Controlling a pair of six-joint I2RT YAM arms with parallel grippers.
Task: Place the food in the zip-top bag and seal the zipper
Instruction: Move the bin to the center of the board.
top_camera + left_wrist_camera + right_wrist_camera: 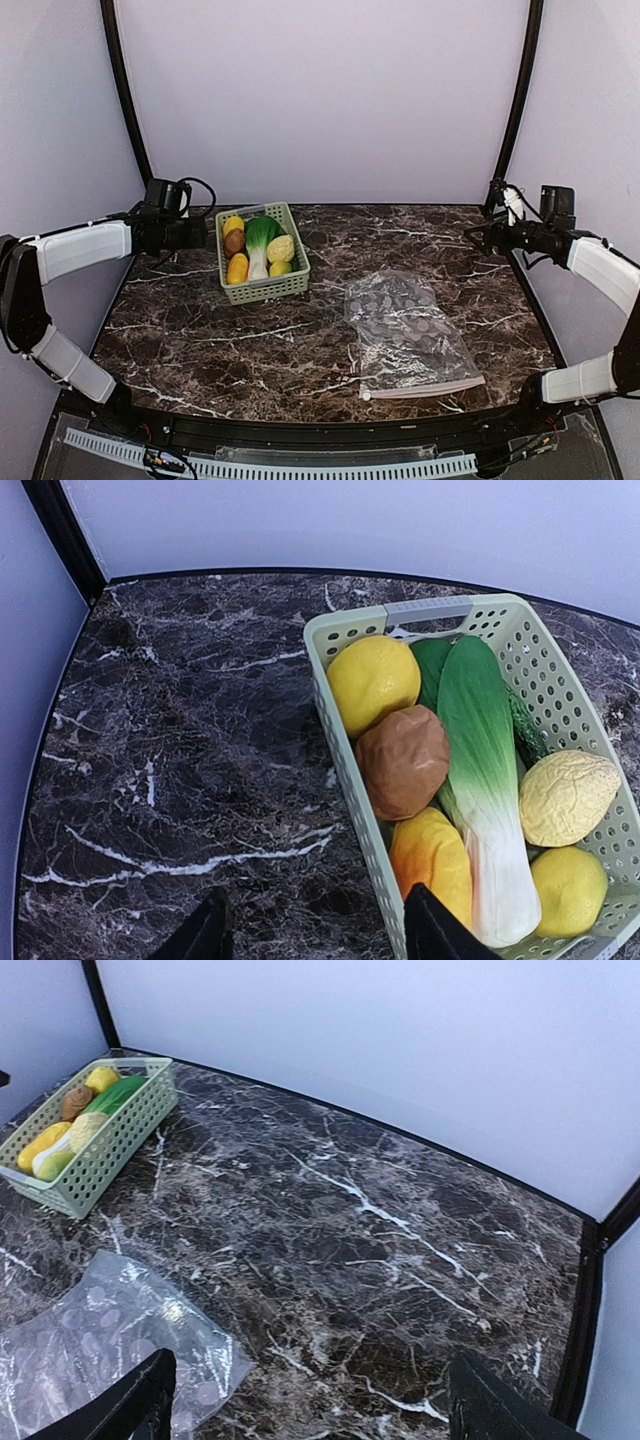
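The food lies in a pale green lattice basket (262, 290): a yellow lemon (373, 680), a brown potato (405, 760), an orange-yellow fruit (432, 855), a green-white bok choy (484, 770), a pale yellow roundish food and another yellow fruit (570, 890). The clear zip-top bag (405, 330) lies flat and empty right of centre; its pinkish-white zipper (425, 389) runs along the near edge. My left gripper (203, 232) is open, just left of the basket, apart from it. My right gripper (475, 235) is open at the far right, above bare table beyond the bag.
The basket (95, 1150) and a corner of the bag (110, 1350) also show in the right wrist view. Black frame posts (125, 90) stand at the back corners before pale walls. The marble tabletop (200, 340) ends at a dark front edge.
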